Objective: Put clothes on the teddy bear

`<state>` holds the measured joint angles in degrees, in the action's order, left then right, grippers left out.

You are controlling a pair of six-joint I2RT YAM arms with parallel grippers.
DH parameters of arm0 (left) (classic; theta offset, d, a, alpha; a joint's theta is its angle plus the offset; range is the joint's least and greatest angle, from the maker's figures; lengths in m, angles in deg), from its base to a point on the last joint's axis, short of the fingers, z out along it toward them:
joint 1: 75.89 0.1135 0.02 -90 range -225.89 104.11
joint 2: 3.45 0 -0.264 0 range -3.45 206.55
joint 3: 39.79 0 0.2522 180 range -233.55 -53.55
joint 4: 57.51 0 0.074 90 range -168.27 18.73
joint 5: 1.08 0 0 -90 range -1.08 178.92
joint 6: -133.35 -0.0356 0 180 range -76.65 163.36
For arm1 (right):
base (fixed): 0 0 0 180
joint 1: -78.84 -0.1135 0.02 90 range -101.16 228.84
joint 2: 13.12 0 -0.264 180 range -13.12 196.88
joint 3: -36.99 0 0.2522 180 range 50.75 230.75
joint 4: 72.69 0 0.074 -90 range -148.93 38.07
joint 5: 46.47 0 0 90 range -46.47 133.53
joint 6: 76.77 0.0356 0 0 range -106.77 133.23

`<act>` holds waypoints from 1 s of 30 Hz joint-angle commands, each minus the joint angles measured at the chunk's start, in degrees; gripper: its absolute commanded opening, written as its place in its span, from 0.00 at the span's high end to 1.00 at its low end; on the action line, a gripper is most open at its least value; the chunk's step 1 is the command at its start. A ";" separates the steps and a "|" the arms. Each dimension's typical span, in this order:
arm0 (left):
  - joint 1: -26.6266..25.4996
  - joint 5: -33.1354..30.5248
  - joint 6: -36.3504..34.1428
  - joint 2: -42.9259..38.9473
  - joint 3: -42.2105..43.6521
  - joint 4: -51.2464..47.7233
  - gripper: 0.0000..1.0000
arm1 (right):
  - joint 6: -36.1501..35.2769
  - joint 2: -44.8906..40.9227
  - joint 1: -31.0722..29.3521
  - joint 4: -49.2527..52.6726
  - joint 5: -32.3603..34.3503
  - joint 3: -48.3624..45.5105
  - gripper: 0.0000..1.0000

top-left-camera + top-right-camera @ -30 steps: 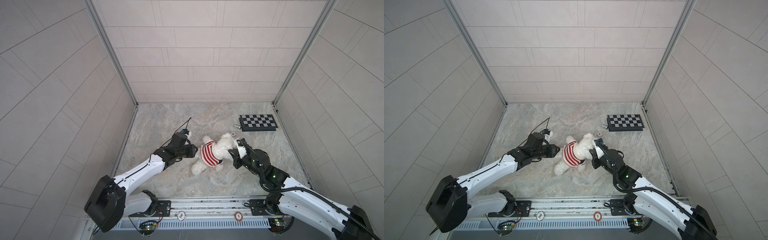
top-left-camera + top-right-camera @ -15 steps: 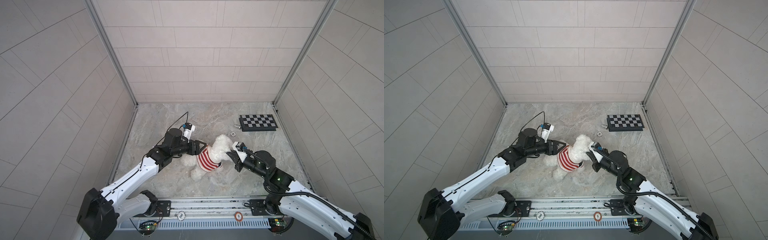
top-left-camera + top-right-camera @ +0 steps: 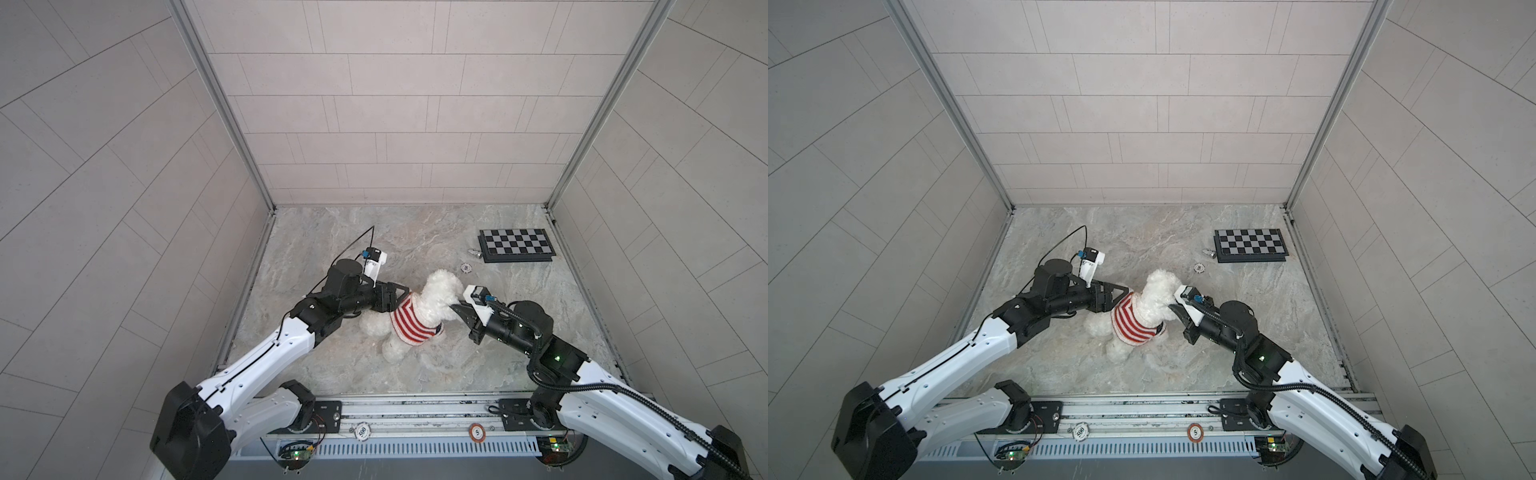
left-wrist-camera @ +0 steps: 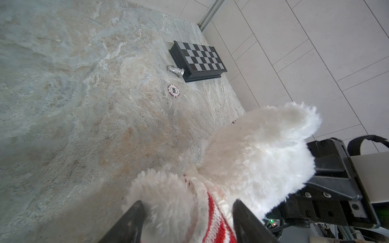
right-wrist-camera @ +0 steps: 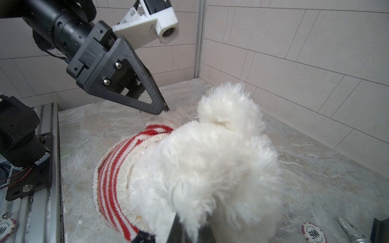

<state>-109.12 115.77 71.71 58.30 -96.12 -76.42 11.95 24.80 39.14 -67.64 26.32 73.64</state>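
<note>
The teddy bear (image 3: 444, 286) (image 3: 1160, 286) is fluffy and white and sits mid-table in both top views, wearing a red-and-white striped sweater (image 3: 409, 323) (image 3: 1132, 323). My left gripper (image 3: 400, 293) (image 3: 1123, 291) is open at the sweater's upper edge. In the left wrist view its jaws (image 4: 188, 202) stand wide apart around a furry limb and the sweater's edge (image 4: 212, 210). My right gripper (image 3: 454, 308) (image 3: 1173, 308) is shut on the bear's fur from the opposite side. In the right wrist view its fingertips (image 5: 189, 230) are buried in the fur (image 5: 210, 168).
A small chessboard (image 3: 516, 245) lies at the back right, with a silver chess piece (image 3: 473, 252) and a poker chip (image 3: 465, 268) beside it. Two more chips (image 3: 362, 432) rest on the front rail. Tiled walls close in three sides.
My left gripper's jaws opened and moved in to the sweater. The right gripper, still shut, pushed the bear slightly leftward and more upright.
</note>
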 commanded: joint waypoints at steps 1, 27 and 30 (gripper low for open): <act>0.28 2.37 -1.68 1.79 0.32 0.34 0.29 | -2.06 -0.78 0.06 -2.07 -1.50 2.26 1.00; 3.49 7.95 7.08 4.16 2.31 10.87 1.00 | 1.03 2.93 2.00 -4.41 9.04 1.56 0.86; 6.29 7.52 8.60 4.73 2.36 11.59 1.00 | 1.89 4.10 2.00 -6.02 10.23 0.83 0.71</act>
<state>-105.19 123.05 78.12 63.20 -94.32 -67.61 12.87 28.49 40.93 -69.41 33.77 74.01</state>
